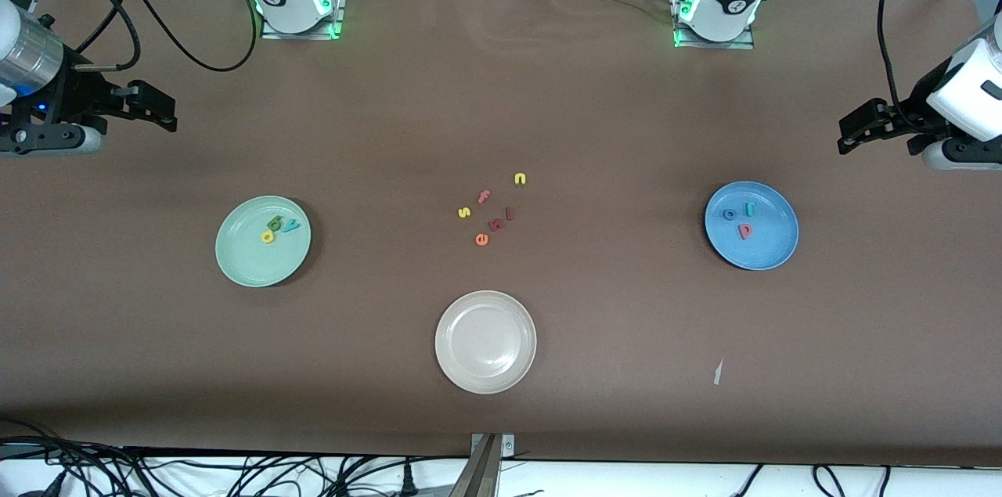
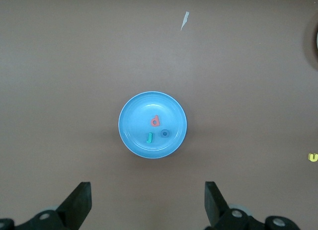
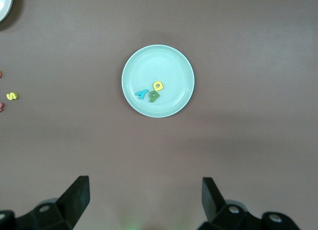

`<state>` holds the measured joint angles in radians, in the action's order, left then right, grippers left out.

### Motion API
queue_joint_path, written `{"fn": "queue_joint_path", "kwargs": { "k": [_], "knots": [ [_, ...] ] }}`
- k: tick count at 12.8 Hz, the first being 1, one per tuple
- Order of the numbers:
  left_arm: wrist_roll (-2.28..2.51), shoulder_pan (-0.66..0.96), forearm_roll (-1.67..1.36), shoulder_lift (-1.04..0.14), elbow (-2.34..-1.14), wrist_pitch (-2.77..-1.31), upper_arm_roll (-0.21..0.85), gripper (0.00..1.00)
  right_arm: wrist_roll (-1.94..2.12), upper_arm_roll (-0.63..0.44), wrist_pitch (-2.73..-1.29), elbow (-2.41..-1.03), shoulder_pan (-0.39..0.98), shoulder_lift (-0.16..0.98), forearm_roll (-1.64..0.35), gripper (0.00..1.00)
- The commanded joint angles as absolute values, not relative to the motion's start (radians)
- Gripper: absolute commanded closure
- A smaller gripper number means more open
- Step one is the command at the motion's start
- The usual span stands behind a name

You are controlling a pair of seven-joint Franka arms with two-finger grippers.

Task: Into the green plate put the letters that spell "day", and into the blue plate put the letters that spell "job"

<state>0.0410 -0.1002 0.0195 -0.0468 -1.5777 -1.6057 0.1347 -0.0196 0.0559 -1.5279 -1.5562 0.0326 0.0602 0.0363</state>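
Observation:
The green plate (image 1: pixel 243 262) (image 3: pixel 164 61) holds the yellow d (image 1: pixel 268 235) (image 3: pixel 158 85), the green a (image 1: pixel 275 223) (image 3: pixel 154 95) and the teal y (image 1: pixel 290 226) (image 3: pixel 142 94). In the blue plate (image 1: pixel 771 246) (image 2: pixel 136 113) lie the teal j (image 1: pixel 749 208) (image 2: pixel 149 137), the blue o (image 1: pixel 729 214) (image 2: pixel 165 134) and the pink-red d (image 1: pixel 744 231) (image 2: pixel 155 121). My left gripper (image 1: pixel 849 133) (image 2: pixel 148 200) hangs open and empty over bare table at the left arm's end. My right gripper (image 1: pixel 160 109) (image 3: pixel 144 197) hangs open and empty at the right arm's end.
A beige-white plate (image 1: pixel 485 372) stands nearest the front camera, mid-table. Loose letters lie in the middle: a yellow n (image 1: pixel 520 178), a yellow s (image 1: pixel 464 212), a pink f (image 1: pixel 484 196), an orange e (image 1: pixel 481 239) and dark red letters (image 1: pixel 497 224). A white scrap (image 1: pixel 717 372) lies nearby.

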Motion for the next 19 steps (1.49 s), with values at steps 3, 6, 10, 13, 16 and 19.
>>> {"fn": "queue_joint_path", "kwargs": {
  "k": [3,6,10,13,16,19],
  "knots": [
    [0.058,-0.100,0.046,-0.044,-1.578,-1.609,0.140,0.00,-0.002,0.063,-1.511,-1.529,0.023,0.069,0.044,0.00],
    [0.066,-0.101,0.046,-0.044,-1.582,-1.608,0.140,0.01,-0.002,0.063,-1.511,-1.529,0.023,0.069,0.044,0.00],
    [0.066,-0.107,0.048,-0.045,-1.586,-1.609,0.140,0.02,-0.002,0.063,-1.511,-1.529,0.023,0.069,0.044,0.00],
    [0.064,-0.110,0.048,-0.043,-1.586,-1.609,0.140,0.02,-0.002,0.063,-1.511,-1.529,0.023,0.069,0.044,0.00],
    [0.064,-0.109,0.046,-0.043,-1.580,-1.611,0.138,0.02,-0.002,0.063,-1.511,-1.529,0.023,0.069,0.046,0.00],
    [0.067,-0.109,0.046,-0.043,-1.580,-1.611,0.140,0.01,-0.002,0.064,-1.511,-1.529,0.023,0.071,0.048,0.00]
  ]
}}
